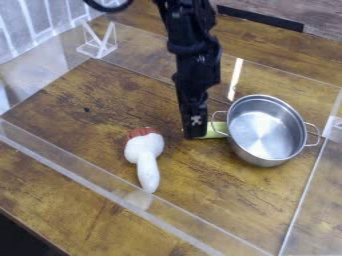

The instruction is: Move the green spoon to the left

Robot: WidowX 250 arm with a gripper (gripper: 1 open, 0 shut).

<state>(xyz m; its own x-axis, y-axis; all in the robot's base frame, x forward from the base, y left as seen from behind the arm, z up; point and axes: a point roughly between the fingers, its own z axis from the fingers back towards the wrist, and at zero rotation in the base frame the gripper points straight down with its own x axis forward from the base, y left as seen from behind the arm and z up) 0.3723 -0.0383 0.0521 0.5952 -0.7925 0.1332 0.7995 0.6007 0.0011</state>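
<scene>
The green spoon [215,131] lies on the wooden table right beside the left wall of the round steel pot [267,136]. Only its right end shows. My gripper [195,124] hangs point-down over the spoon's left part and hides it. The fingers stand open, low near the tabletop, and I see nothing held between them. Whether they touch the spoon I cannot tell.
A white toy mushroom with a red cap [144,160] lies to the front left of the spoon. Clear acrylic walls [80,150] ring the work area. A small clear stand [96,41] sits at the back left, and a pale upright strip [237,76] behind the pot.
</scene>
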